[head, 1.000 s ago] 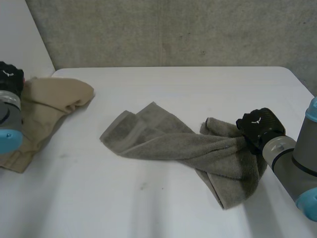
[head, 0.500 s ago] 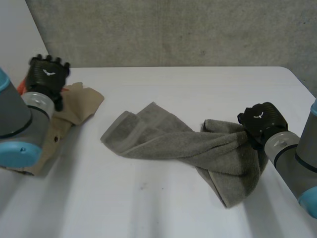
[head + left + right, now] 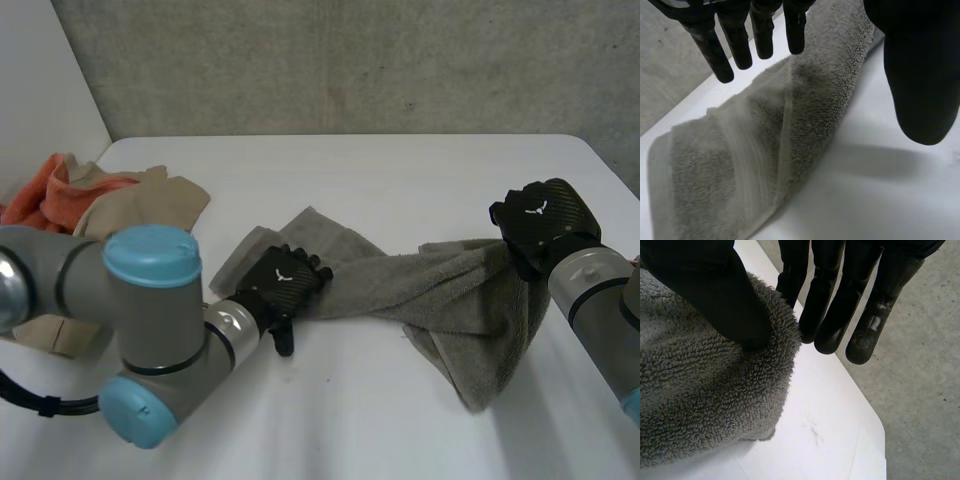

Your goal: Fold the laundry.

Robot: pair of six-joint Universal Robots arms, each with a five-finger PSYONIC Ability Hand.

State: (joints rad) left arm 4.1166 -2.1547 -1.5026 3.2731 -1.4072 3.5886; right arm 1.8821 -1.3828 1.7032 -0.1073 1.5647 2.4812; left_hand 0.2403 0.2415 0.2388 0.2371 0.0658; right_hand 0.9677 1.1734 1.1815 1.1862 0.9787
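A grey towel [image 3: 430, 290] lies twisted across the middle of the white table [image 3: 400, 170]. My left hand [image 3: 285, 283] hovers over the towel's left end, open. In the left wrist view its fingers [image 3: 735, 45] are straight and spread from the thumb, with the towel [image 3: 765, 150] flat under them. My right hand [image 3: 540, 215] holds the towel's right end up off the table, and the cloth hangs down from it. The right wrist view shows its thumb [image 3: 715, 290] pinching the towel [image 3: 700, 400] against the fingers.
A tan cloth [image 3: 150, 200] and an orange cloth [image 3: 50, 195] lie bunched at the table's far left edge. My left arm [image 3: 150, 330] reaches across the near left of the table. A grey wall stands behind the table.
My left arm swung from the pile at the left over to the towel's left end, and its hand opened. My right hand lifted the towel's right end higher, pulling the towel straighter.
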